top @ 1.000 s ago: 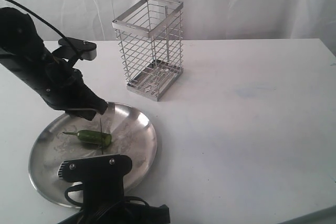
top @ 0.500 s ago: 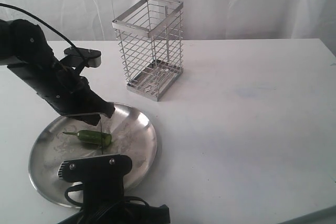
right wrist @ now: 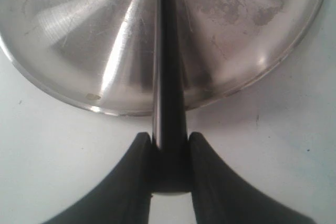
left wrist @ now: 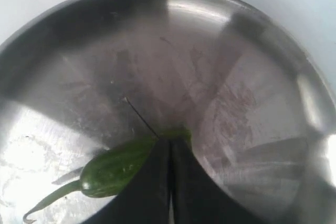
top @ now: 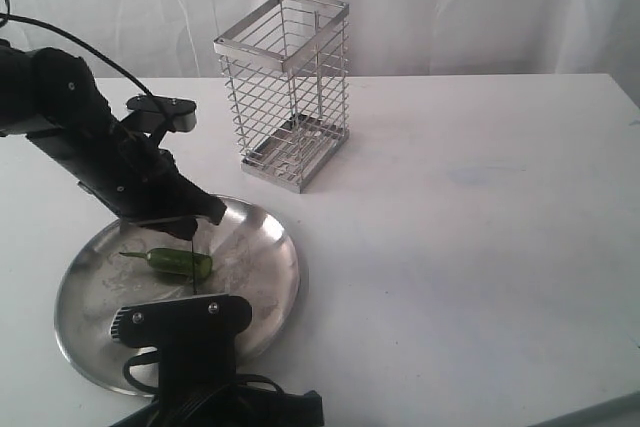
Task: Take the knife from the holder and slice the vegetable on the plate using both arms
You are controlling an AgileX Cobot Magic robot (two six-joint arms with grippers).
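Nearest to us in the exterior view, the right arm rises from the bottom edge, its black end block hiding its tool. Only the right wrist view shows that tool: its two black fingers are closed tight on the black handle of the knife, which reaches out over the near rim of the plate.

In the exterior view the knife appears only as a thin dark line crossing the chili pepper, which lies in the round steel plate on the white counter.

Just beyond, the left arm leans down over the far side of the plate, its left tool above the pepper. The left wrist view alone shows this tool with its fingers pressed together, their tips above the green chili pepper, at the knife's thin blade; we cannot tell whether they pinch it. The pepper's curved stem points away from the tips.

Farthest back stands the upright wire-grid holder, apart from the plate.

We count two arms, one knife, one pepper, one plate, one holder.
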